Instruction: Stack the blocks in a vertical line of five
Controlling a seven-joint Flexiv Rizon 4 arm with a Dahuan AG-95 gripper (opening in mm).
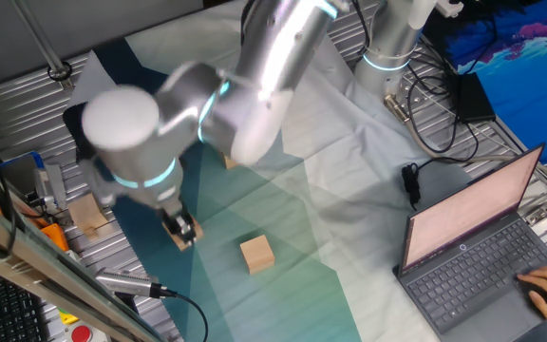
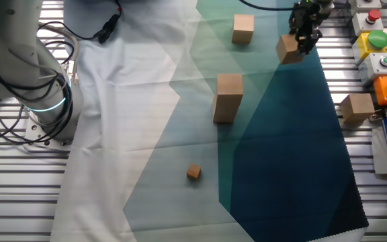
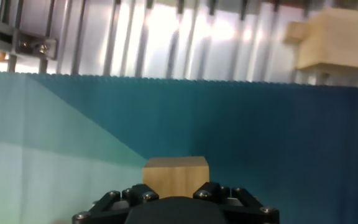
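Note:
My gripper [image 2: 305, 33] is shut on a light-tan wooden block [image 2: 288, 50], held slightly tilted over the dark teal part of the cloth near its edge. In the hand view the block [image 3: 176, 174] sits between the jaws of the gripper [image 3: 176, 194]. In the one fixed view the gripper [image 1: 179, 226] and its block [image 1: 185, 237] are at the cloth's left edge. A single block [image 2: 243, 29] lies on the cloth, also seen in the one fixed view [image 1: 256, 254]. Two blocks stand stacked [image 2: 228, 97] mid-cloth.
A paler cube [image 2: 357, 107] sits off the cloth on the metal slats, close to the gripper [image 3: 335, 38]. A much smaller tan cube [image 2: 193, 172] lies on the cloth. Button boxes [image 2: 376, 40] flank the cloth edge. A laptop [image 1: 473, 237] with a hand on it is at the right.

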